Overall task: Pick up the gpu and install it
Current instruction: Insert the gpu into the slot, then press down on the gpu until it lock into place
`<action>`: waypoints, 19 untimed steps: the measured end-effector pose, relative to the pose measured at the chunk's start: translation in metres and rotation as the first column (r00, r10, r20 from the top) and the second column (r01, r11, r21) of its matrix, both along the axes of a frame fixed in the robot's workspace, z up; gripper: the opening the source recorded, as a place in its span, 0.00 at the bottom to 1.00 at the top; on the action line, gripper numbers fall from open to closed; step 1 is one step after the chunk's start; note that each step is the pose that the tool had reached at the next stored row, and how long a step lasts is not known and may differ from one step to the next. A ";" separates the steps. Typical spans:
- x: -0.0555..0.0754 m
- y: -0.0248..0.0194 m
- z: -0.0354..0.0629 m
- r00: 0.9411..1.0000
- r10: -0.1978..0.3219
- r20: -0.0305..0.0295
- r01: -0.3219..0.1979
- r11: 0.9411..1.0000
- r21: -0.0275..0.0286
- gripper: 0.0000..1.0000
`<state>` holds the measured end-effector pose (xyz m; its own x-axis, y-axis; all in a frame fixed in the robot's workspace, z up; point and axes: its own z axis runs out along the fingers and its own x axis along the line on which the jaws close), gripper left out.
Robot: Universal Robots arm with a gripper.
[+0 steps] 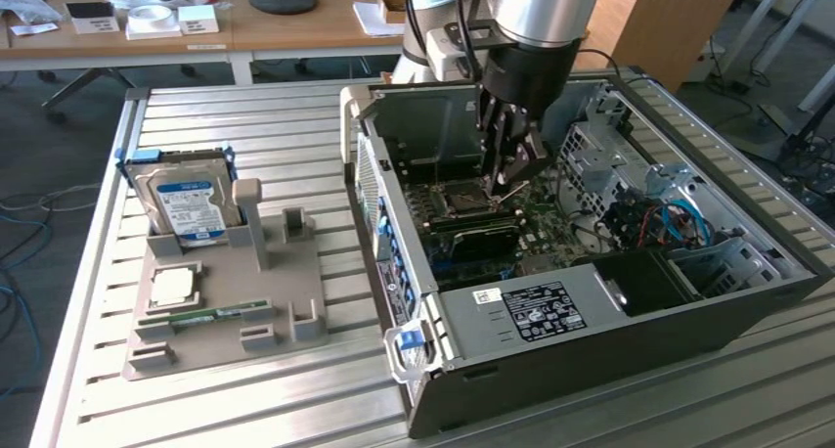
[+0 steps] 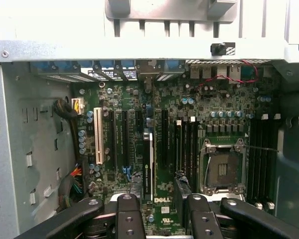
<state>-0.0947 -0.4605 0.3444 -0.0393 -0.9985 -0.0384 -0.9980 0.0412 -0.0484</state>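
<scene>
The fingers (image 2: 128, 219) stand spread, pinching nothing, a clear gap on each side of what lies between them. The gripper (image 2: 161, 198) hangs low inside the open computer case (image 1: 588, 311), close over the motherboard (image 2: 214, 107). The gpu (image 2: 148, 162) stands on edge in an expansion slot, seen as a thin strip just ahead of the fingertips and between their lines. Its long axis runs parallel to the neighbouring slots, away from the gripper toward the blue latches (image 2: 109, 64). It looks seated rather than held. Beyond the case, on the bench (image 1: 235, 106), a grey holder (image 1: 281, 272) carries the hard drive (image 1: 190, 201) and memory stick (image 1: 209, 317).
</scene>
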 end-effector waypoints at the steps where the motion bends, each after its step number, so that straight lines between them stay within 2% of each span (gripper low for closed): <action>1: 0.000 0.0000 0.0000 1.000 0.000 0.000 0.000 1.000 0.000 0.40; 13: 0.000 0.0000 -0.0002 1.000 0.000 0.000 0.000 1.000 0.000 0.40; 14: 0.000 0.0000 -0.0002 1.000 0.000 0.000 0.000 1.000 0.000 0.38; 16: 0.000 0.0000 -0.0002 1.000 0.000 0.000 0.000 1.000 0.000 0.26; 17: 0.000 0.0000 -0.0002 1.000 0.000 0.000 0.000 1.000 0.000 0.26; 19: 0.000 0.0000 -0.0002 1.000 0.000 0.000 0.000 1.000 0.000 0.14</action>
<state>-0.0947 -0.4605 0.3443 -0.0393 -0.9985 -0.0386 -0.9980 0.0412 -0.0485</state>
